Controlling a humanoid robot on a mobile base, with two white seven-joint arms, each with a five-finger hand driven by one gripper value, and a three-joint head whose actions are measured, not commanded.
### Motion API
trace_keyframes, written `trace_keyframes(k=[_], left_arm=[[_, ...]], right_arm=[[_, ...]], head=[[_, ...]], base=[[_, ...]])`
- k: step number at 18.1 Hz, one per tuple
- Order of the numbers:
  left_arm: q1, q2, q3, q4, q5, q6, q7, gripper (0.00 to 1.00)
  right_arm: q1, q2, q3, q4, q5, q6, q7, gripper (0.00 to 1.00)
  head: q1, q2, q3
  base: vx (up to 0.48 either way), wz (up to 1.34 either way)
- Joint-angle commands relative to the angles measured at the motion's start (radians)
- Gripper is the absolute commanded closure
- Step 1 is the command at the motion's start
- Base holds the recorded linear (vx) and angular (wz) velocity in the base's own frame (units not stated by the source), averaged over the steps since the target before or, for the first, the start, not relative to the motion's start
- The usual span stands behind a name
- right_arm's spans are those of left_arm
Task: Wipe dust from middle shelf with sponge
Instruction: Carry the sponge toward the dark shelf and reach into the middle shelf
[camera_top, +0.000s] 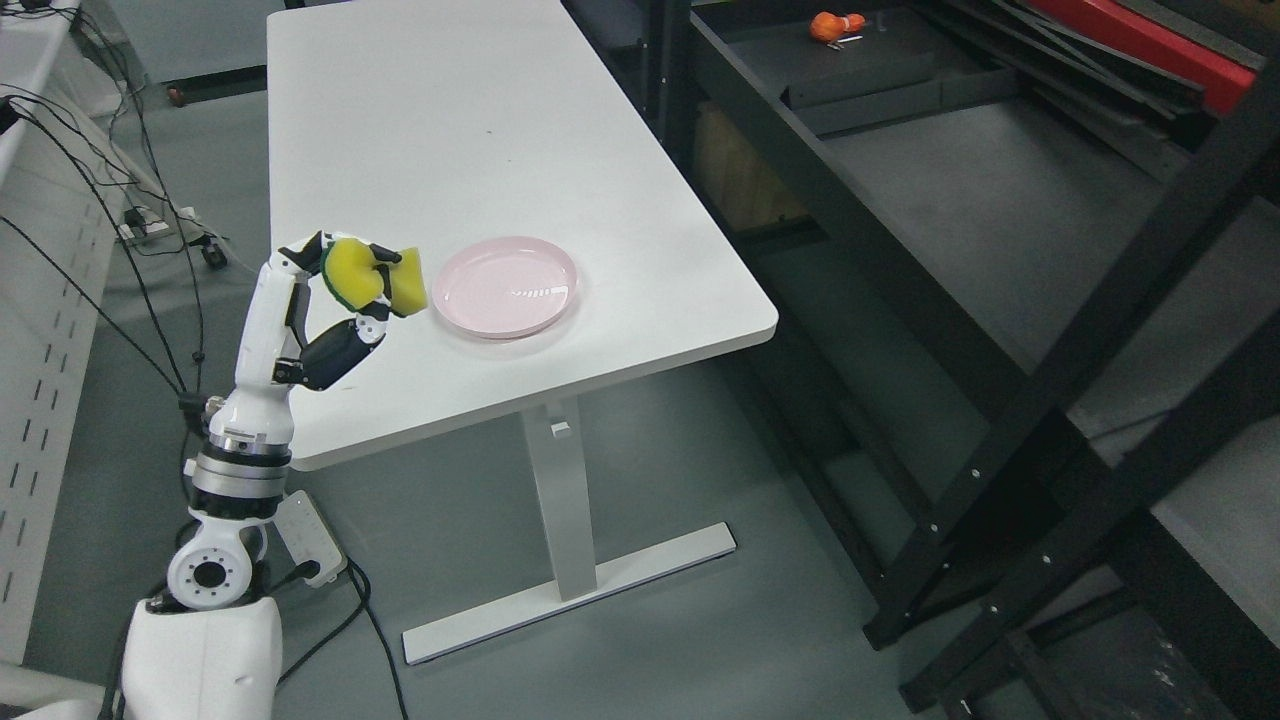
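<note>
My left hand (350, 290) is raised over the near left part of the white table (450, 130), fingers curled around a yellow sponge (375, 277) with a green scrub side. The sponge is squeezed and lifted off the tabletop, just left of a pink plate (506, 286). The dark metal shelf unit (1000, 200) stands to the right of the table; one of its grey shelf boards (1000, 210) lies open to view. My right arm does not show.
An orange object (836, 26) lies at the far end of the shelf board. Black upright posts stand at the front of the shelf unit. Cables (130, 250) and a power strip (312, 540) lie on the floor at left.
</note>
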Motion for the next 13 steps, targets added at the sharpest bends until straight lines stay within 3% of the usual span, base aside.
trace_keyframes(k=[1, 5, 7, 13], left_arm=[[-0.040, 0.178, -0.372, 0.023, 0.162, 0.030, 0.068, 0.99], [-0.246, 0.218, -0.511, 0.031, 0.126, 0.030, 0.030, 0.99], [-0.350, 0.212, -0.575, 0.036, 0.032, 0.030, -0.036, 0.99], [-0.617, -0.064, -0.607, 0.078, -0.351, -0.081, -0.334, 0.98]], right_arm=[[0.000, -0.017, 0.000, -0.017, 0.000, 0.072, 0.000, 0.00], [0.000, -0.017, 0.000, -0.017, 0.000, 0.072, -0.001, 0.00], [0.000, -0.017, 0.000, -0.017, 0.000, 0.072, 0.000, 0.00], [0.000, -0.017, 0.000, -0.017, 0.000, 0.072, 0.000, 0.00]], head=[[0.0000, 0.000, 0.000], [0.0000, 0.000, 0.000], [0.0000, 0.000, 0.000], [0.0000, 0.000, 0.000]], base=[[-0.294, -0.45], [-0.269, -0.53], [-0.287, -0.69], [-0.249, -0.93]])
